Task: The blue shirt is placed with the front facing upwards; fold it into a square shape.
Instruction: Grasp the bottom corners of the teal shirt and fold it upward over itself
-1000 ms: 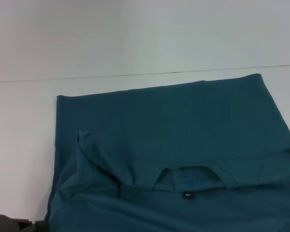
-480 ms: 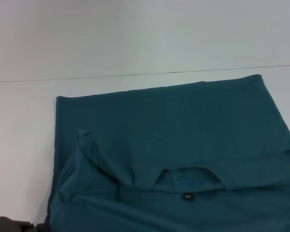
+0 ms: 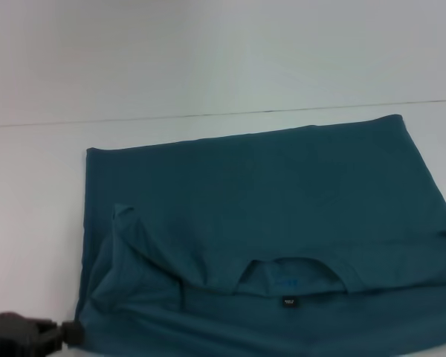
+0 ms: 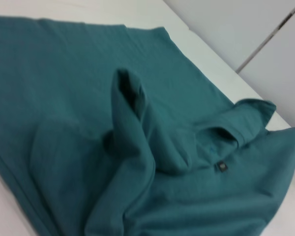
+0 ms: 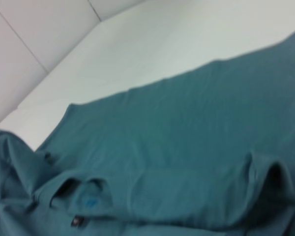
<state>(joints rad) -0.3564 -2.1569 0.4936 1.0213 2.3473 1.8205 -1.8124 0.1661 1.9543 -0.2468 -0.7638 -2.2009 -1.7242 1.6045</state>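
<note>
While shut, left hand (image 3: 73, 332) touches blue shirt (image 3: 282, 223) edge

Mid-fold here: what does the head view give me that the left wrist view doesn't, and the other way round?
Only the head view shows the left gripper, low beside the near left edge of the blue shirt, and the shirt's whole far folded edge with bare table beyond it. The right gripper is out of view.

Only the left wrist view shows, close up, how the raised fold of sleeve fabric stands up off the layer beneath.

Both show the collar with its small dark label and the bunched cloth on the shirt's left side.
</note>
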